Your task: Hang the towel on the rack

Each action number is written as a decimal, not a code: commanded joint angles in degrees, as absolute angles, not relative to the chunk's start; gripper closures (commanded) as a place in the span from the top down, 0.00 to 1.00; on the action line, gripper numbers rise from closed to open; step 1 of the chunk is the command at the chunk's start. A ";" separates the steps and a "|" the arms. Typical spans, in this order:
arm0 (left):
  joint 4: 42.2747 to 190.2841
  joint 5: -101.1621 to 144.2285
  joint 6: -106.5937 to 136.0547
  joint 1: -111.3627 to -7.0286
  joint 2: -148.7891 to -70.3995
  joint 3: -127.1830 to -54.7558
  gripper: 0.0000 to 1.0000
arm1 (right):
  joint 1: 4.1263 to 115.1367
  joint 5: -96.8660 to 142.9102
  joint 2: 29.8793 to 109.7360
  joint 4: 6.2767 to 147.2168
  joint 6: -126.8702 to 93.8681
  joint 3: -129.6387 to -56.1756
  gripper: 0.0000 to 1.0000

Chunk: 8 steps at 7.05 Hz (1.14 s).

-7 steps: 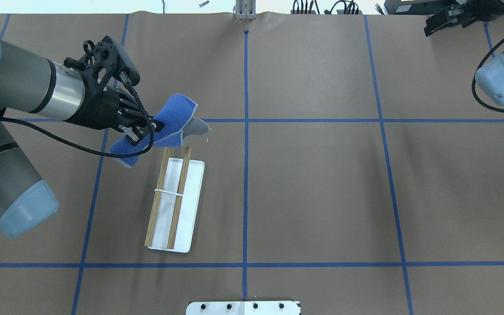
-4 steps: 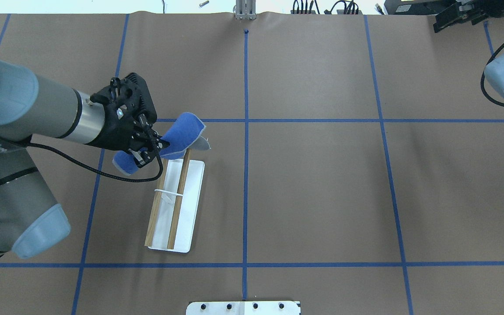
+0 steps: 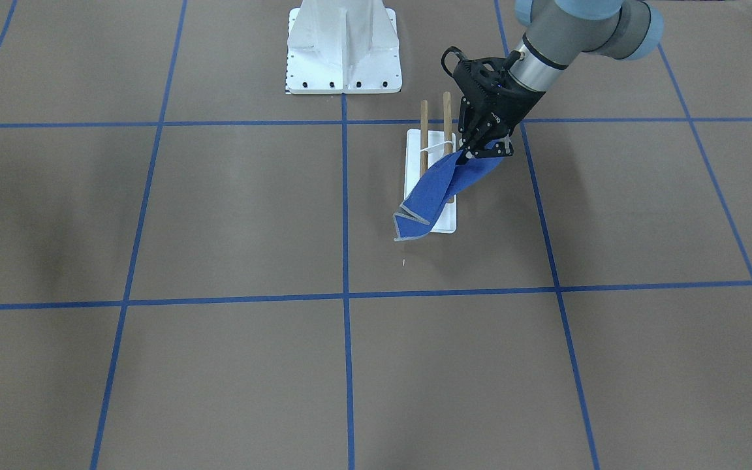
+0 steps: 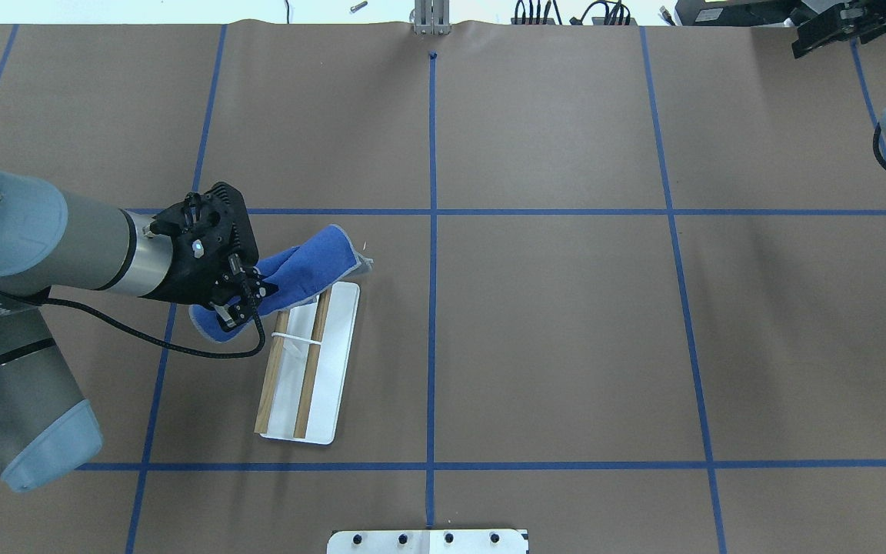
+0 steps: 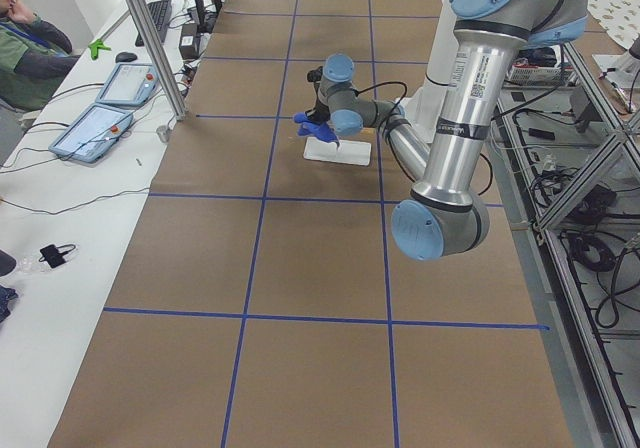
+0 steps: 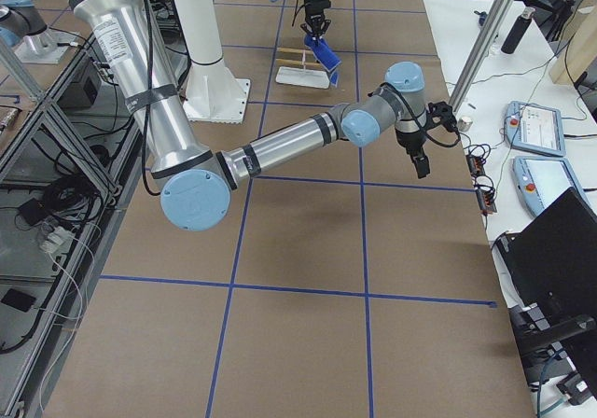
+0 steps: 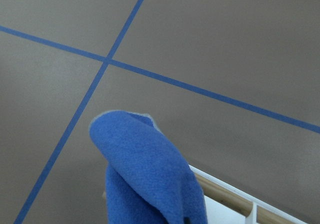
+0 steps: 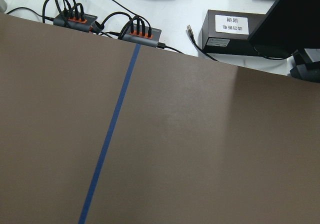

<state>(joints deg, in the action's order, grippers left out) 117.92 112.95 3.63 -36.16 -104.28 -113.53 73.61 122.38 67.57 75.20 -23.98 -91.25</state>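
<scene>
In the exterior front-facing view, the left gripper [image 3: 482, 151] was seen with its jaws pinched on one end of the towel [image 3: 438, 189], just right of the rack [image 3: 424, 130]. The towel was slung down and leftward across the near end of the rack, its lower corner past the white base. Whether it touched the dowels could not be told. A white pedestal [image 3: 343, 46] was set farther back.

In the overhead exterior view, the towel was laid across the far end of the rack, the held end left of the dowels and the free end (grey edging showing) just past the base's far right corner. The right gripper [image 4: 835, 23] was found at the far right edge of the table [image 4: 566, 346], well apart. Its jaws could not be judged there.

In the exterior left view, towel and rack were seen small, beside the near arm's wrist.

In the exterior right view, the right gripper was pointed downward over the table. The towel was seen far off above the rack.

In the left wrist-mounted view, a blue fold of towel was shown low in the middle, a dowel and the base to its right, tape lines [image 7: 200, 89] beyond.

In the right wrist-mounted view, only table, cable hubs [image 8: 75, 19] and a black box [image 8: 235, 31] were shown.
</scene>
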 commanded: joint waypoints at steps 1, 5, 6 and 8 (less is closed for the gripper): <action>118.83 112.94 2.56 -36.12 -104.15 -111.90 0.30 | 74.09 122.61 67.59 75.15 -23.55 -90.62 1.00; 113.69 120.61 1.67 -46.96 -109.30 -108.66 0.98 | 74.62 123.75 67.50 75.23 -23.56 -90.44 1.00; 108.51 125.20 1.58 -52.50 -112.38 -106.81 0.98 | 74.97 124.19 67.50 75.23 -23.29 -90.18 1.00; 106.10 125.42 2.28 -60.42 -112.50 -101.72 0.98 | 79.16 128.31 67.67 76.37 -19.10 -85.98 1.00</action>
<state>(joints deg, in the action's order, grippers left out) 108.30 124.36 1.94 -54.71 -111.94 -105.20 76.55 126.16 67.58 75.51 -21.92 -88.65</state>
